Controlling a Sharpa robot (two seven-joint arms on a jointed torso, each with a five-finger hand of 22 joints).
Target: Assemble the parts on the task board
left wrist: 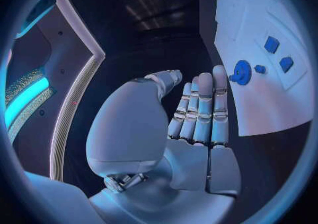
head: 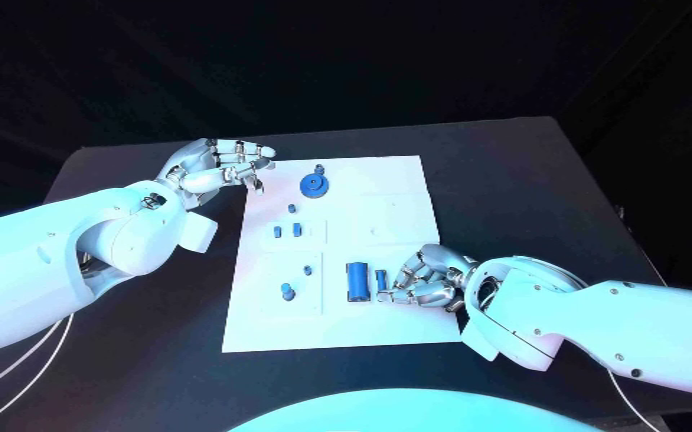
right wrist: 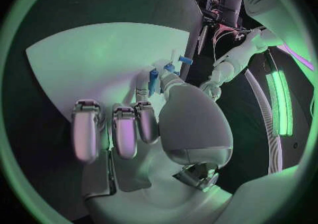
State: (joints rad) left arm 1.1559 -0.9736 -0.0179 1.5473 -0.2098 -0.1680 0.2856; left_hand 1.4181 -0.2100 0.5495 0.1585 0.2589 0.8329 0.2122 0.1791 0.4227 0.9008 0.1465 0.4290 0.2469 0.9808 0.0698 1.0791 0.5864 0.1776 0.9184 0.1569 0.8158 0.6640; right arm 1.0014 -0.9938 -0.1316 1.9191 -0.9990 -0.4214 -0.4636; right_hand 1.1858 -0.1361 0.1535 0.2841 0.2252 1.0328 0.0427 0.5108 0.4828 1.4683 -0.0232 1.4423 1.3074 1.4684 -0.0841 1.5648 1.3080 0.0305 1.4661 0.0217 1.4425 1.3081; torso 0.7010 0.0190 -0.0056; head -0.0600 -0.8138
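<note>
The white task board (head: pixel 389 217) lies mid-table. My right hand (head: pixel 428 278) hovers over its near right part; thumb and a finger pinch a short blue peg (head: pixel 381 280) (right wrist: pixel 153 81), the other fingers spread. A longer blue cylinder (head: pixel 356 281) lies just left of the peg. My left hand (head: pixel 222 166) (left wrist: pixel 199 112) hovers off the board's far left corner, fingers side by side, holding nothing. A blue round disc (head: pixel 313 185) (left wrist: pixel 241 71) stands near that corner.
Several small blue pieces sit on the board's left half: one (head: pixel 296 209) below the disc, a pair (head: pixel 287 232), one (head: pixel 307 271) and one (head: pixel 287 293) nearer me. Black table (head: pixel 505 182) surrounds the board; its right edge runs at the far right.
</note>
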